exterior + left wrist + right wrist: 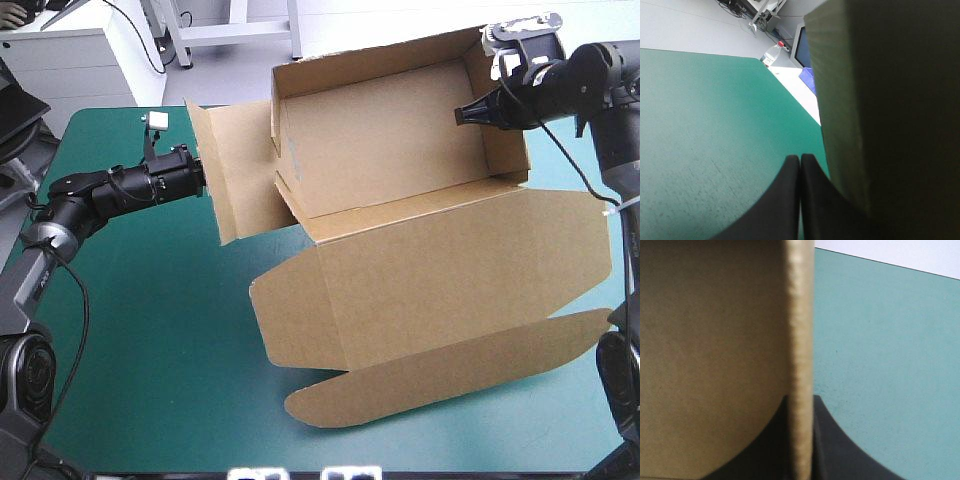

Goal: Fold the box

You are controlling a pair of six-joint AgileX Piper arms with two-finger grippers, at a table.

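Box: resting toward the far right of the desk, standing as an open tray with walls raised, trailing the lid flat toward the near edge.
Right pincer: clamping the right wall edge-on, all but closed on the board.
Left pincer: sitting fully closed, gripping nothing, appearing to press tip-first against the outer face of the side flap.
Step in hand: judging by the pose, swinging the side flap inward while bracing the tray from the opposite side.
Side flap risk: slipping off the closed tip and springing back outward, owing to pushing with a narrow point instead of gripping.
Right wall risk: creasing or tearing at the clamp, owing to pulling against an inward push from the far side.
Tray risk: sliding or twisting across the desk, owing to anchoring at one wall only.
Lid risk: dragging on the teal-green cover and buckling at the hinge line during any shift of the tray.
Precaution: pushing slowly, square to the flap, low near the fold.
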